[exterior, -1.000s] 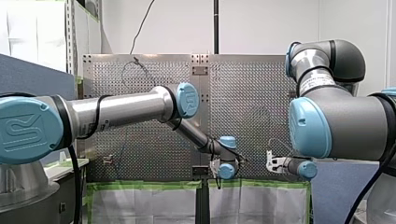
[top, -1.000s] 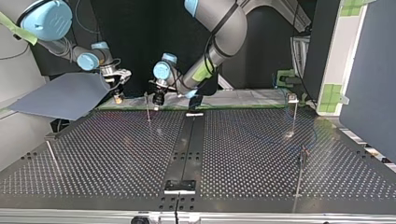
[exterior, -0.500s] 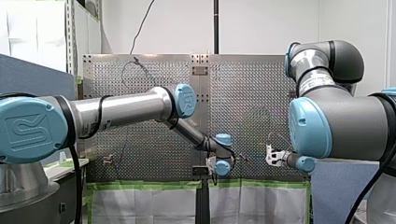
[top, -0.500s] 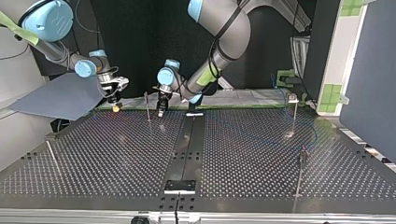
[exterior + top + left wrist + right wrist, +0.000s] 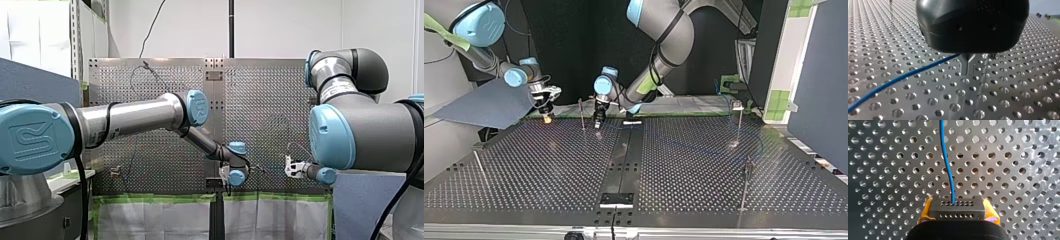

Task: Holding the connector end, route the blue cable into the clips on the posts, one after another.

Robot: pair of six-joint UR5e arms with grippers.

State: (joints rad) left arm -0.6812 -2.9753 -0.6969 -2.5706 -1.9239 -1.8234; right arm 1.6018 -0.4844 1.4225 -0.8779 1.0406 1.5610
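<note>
In the right wrist view my right gripper [image 5: 957,213] has its yellow pads [image 5: 925,210] shut on the black connector [image 5: 957,207]. The blue cable [image 5: 947,162] leaves the connector and runs ahead over the perforated table. In the left wrist view the metal fingers [image 5: 965,65] of my left gripper [image 5: 968,71] are pressed together on the blue cable [image 5: 900,78], just above the plate. In the top view my left gripper [image 5: 597,120] hangs beside a thin post [image 5: 581,114]. My right gripper [image 5: 545,114] is further to that view's left.
More thin posts stand at the top view's right [image 5: 740,122], near right [image 5: 746,186] and near left [image 5: 479,167]. A dark rail [image 5: 625,155] runs down the table's middle. A grey sheet [image 5: 489,102] lies off the far left edge.
Both grippers have come up a little at the table's far edge. In the top view my left gripper moved slightly right past the post, and my right gripper moved slightly left.
</note>
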